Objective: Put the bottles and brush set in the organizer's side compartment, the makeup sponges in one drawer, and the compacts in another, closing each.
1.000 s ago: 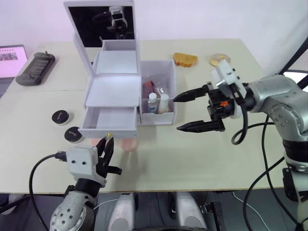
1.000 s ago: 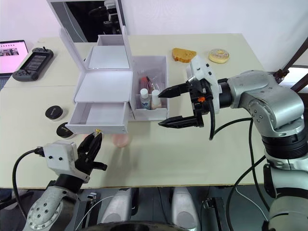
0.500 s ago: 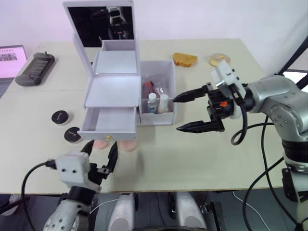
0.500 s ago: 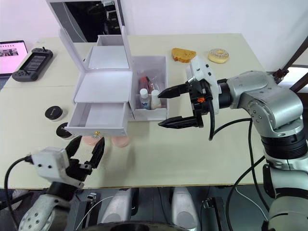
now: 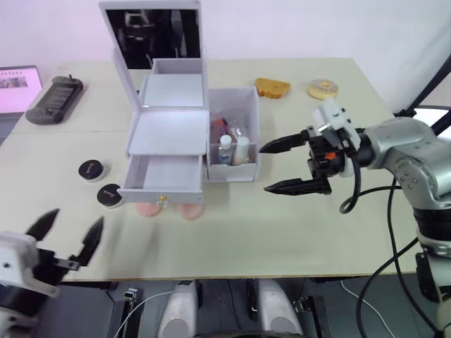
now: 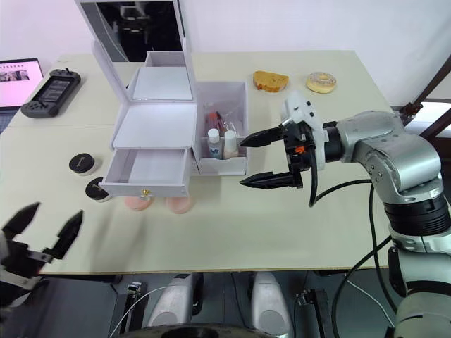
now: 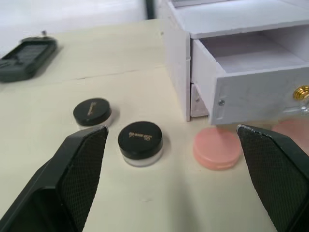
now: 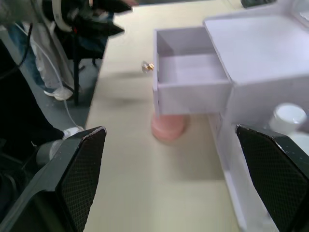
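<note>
Item: my left gripper, fingers spread wide, empty, held above the near-left part of the table. Item: my right gripper, also spread and empty, hovering just beside the organizer on its side-compartment flank. Item: side compartment, holding two small white-capped bottles and what looks like the brush set behind them; that part of the job reads as done. Item: one drawer, pulled open, empty inside. Item: two pink makeup sponges, flat on the table, touching or nearly under the open drawer's front. Item: two black-lidded compacts, just to the left of the drawer, well apart from my right gripper. Bearing for the coming move, as I judge it: the sponges lie ahead of my left gripper and slightly to its right, toward the drawer front; my left arm is the nearer one.
</note>
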